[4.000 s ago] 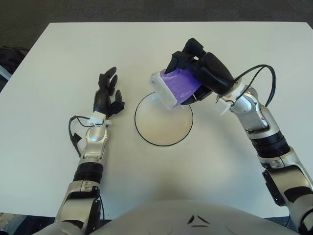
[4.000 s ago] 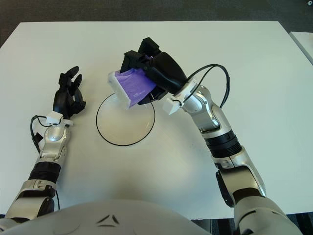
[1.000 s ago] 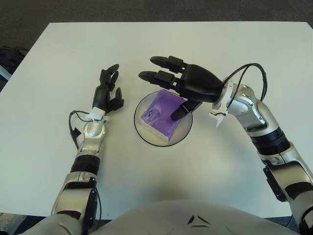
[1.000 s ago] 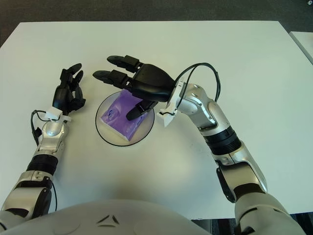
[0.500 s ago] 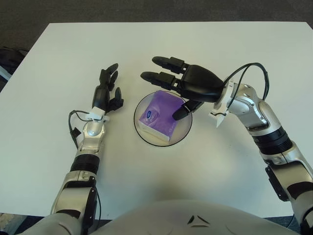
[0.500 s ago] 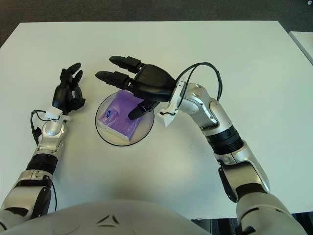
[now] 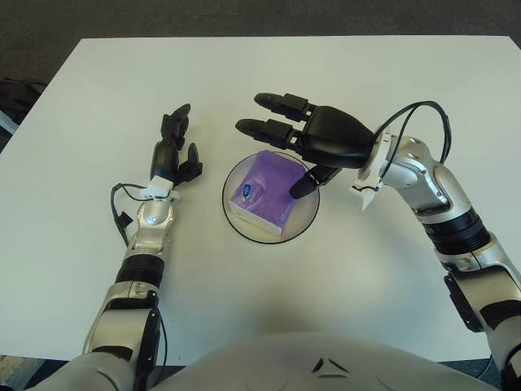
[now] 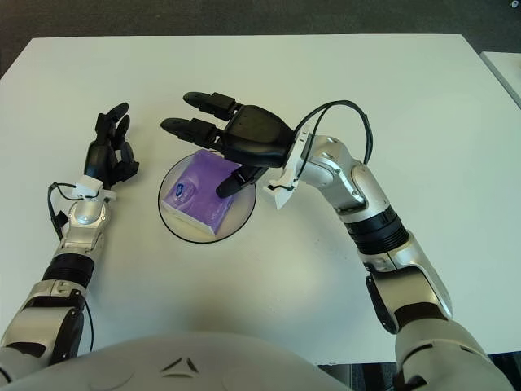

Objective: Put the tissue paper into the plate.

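Observation:
A purple tissue pack (image 7: 264,195) lies flat inside the round white plate with a dark rim (image 7: 309,220) at the table's middle. My right hand (image 7: 286,142) hovers just above and behind the pack, fingers spread wide, holding nothing; its thumb tip points down near the pack's right edge. My left hand (image 7: 172,151) hovers above the table to the left of the plate, fingers relaxed and empty.
The white table (image 7: 98,90) carries only the plate and pack. Its far edge runs along the top of the view, with dark floor beyond. A black cable (image 7: 423,114) loops over my right wrist.
Four seconds ago my right hand held the pack above the plate; it has since let go and the pack lies in the plate. In the last second the open hand has stayed at about the same height.

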Available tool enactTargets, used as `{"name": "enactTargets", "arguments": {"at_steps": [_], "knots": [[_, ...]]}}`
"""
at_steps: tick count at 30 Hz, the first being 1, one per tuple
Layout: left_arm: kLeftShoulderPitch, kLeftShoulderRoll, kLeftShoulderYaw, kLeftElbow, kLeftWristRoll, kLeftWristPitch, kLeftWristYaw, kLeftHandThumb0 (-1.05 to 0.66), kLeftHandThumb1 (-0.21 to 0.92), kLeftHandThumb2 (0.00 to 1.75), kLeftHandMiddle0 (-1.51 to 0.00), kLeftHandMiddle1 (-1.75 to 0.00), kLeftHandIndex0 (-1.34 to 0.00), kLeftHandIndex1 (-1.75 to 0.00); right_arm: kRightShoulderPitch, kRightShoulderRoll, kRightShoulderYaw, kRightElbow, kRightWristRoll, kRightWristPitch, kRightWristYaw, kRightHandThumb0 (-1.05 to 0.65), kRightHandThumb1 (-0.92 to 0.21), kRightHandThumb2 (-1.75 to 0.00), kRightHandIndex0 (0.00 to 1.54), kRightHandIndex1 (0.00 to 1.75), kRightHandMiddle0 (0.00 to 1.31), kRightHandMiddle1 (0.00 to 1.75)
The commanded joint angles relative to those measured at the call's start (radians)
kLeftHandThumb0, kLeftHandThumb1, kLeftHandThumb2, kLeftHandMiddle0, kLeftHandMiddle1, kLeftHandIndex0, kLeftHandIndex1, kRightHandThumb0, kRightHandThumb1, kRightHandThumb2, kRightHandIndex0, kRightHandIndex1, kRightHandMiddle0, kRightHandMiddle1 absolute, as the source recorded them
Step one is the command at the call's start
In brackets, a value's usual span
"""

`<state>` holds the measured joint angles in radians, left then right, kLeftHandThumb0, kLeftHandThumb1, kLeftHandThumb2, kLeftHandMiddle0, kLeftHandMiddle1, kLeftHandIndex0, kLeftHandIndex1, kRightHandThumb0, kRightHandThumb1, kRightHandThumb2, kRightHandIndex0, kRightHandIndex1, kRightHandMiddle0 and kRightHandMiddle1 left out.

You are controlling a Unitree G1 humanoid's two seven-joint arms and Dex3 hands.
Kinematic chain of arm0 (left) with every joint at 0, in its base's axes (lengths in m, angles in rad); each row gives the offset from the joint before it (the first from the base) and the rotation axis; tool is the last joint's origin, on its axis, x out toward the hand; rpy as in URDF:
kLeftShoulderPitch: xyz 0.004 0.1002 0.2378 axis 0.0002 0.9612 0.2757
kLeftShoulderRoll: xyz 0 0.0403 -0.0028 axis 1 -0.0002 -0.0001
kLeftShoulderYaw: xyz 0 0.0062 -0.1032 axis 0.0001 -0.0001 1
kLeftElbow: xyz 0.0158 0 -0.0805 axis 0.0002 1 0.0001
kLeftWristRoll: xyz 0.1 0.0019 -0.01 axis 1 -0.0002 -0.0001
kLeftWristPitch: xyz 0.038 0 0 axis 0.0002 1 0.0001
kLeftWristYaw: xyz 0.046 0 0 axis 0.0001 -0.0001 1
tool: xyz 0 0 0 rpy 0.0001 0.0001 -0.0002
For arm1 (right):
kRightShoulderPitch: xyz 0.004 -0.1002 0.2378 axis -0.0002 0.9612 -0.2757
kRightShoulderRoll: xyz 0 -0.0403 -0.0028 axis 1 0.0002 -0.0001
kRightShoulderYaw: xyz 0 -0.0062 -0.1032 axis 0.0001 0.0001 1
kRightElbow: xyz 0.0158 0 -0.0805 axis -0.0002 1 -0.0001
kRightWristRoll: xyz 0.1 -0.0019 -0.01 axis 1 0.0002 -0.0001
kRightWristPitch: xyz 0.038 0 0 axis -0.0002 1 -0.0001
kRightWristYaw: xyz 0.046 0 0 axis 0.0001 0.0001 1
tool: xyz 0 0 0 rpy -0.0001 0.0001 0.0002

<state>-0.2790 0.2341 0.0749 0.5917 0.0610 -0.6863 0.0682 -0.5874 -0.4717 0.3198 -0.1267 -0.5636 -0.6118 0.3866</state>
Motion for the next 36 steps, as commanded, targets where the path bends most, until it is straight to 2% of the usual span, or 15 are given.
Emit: {"name": "enactTargets", "arguments": {"at_steps": [1,5,9,14,15,19,22,24,27,30,36], "knots": [[0.150,-0.057,-0.022,0.167,0.021,-0.034,0.004,-0.61,0.92,0.91,-0.30,-0.02,0.00,-0.74,0.005,0.032,-0.039,0.016,0.030,0.020,-0.054,-1.05,-0.92,-0.68,0.00,0.00,0.00,0.00],[0.150,-0.064,-0.021,0.159,0.004,-0.037,-0.012,-0.60,0.92,0.90,-0.30,-0.02,0.00,-0.77,0.001,0.059,-0.062,0.038,0.049,0.065,-0.073,-1.05,-0.92,-0.68,0.00,0.00,0.00,0.00],[0.151,-0.070,-0.023,0.145,-0.009,-0.028,-0.020,-0.61,0.92,0.87,-0.32,-0.03,0.00,-0.77,-0.034,0.070,-0.090,0.091,0.101,0.105,-0.070,-1.05,-0.92,-0.75,0.00,0.00,0.00,0.00],[0.154,-0.073,-0.025,0.125,-0.010,-0.013,-0.020,-0.62,0.92,0.86,-0.33,-0.03,0.00,-0.77,-0.028,0.094,-0.110,0.090,0.119,0.153,-0.087,-1.05,-0.92,-0.80,0.00,0.00,0.00,0.00],[0.158,-0.074,-0.026,0.127,-0.005,-0.016,-0.015,-0.62,0.92,0.86,-0.33,-0.03,0.00,-0.77,-0.028,0.099,-0.131,0.097,0.119,0.173,-0.108,-1.05,-0.92,-0.80,0.00,0.00,0.00,0.00],[0.162,-0.077,-0.028,0.127,0.006,-0.022,-0.002,-0.62,0.92,0.86,-0.34,-0.04,0.00,-0.78,-0.018,0.113,-0.179,0.093,0.140,0.238,-0.135,-1.05,-0.92,-0.75,0.00,0.00,0.00,0.00],[0.175,-0.079,-0.029,0.083,0.002,-0.008,-0.004,-0.62,0.92,0.85,-0.34,-0.04,0.00,-0.78,0.025,0.163,-0.220,0.088,0.205,0.337,-0.153,-1.05,-0.92,-0.68,0.00,0.00,0.00,0.00],[0.175,-0.081,-0.027,0.075,-0.004,-0.002,-0.009,-0.62,0.92,0.84,-0.35,-0.04,0.00,-0.78,0.042,0.197,-0.238,0.117,0.255,0.363,-0.171,-1.05,-0.92,-0.59,0.00,0.00,0.00,0.00],[0.177,-0.083,-0.025,0.063,-0.012,0.011,-0.013,-0.61,0.92,0.84,-0.35,-0.04,0.00,-0.78,0.049,0.234,-0.252,0.189,0.304,0.349,-0.203,-1.05,-0.92,-0.52,0.00,0.00,0.00,0.00],[0.179,-0.084,-0.024,0.056,-0.013,0.017,-0.013,-0.61,0.92,0.84,-0.35,-0.04,0.00,-0.77,0.045,0.246,-0.259,0.222,0.325,0.341,-0.218,-1.05,-0.92,-0.47,0.00,0.00,0.00,0.00],[0.180,-0.085,-0.022,0.047,-0.025,0.028,-0.023,-0.59,0.92,0.84,-0.36,-0.05,0.00,-0.77,0.035,0.311,-0.312,0.349,0.379,0.261,-0.330,-1.05,-0.92,-0.44,0.00,0.00,0.00,0.00]]}}
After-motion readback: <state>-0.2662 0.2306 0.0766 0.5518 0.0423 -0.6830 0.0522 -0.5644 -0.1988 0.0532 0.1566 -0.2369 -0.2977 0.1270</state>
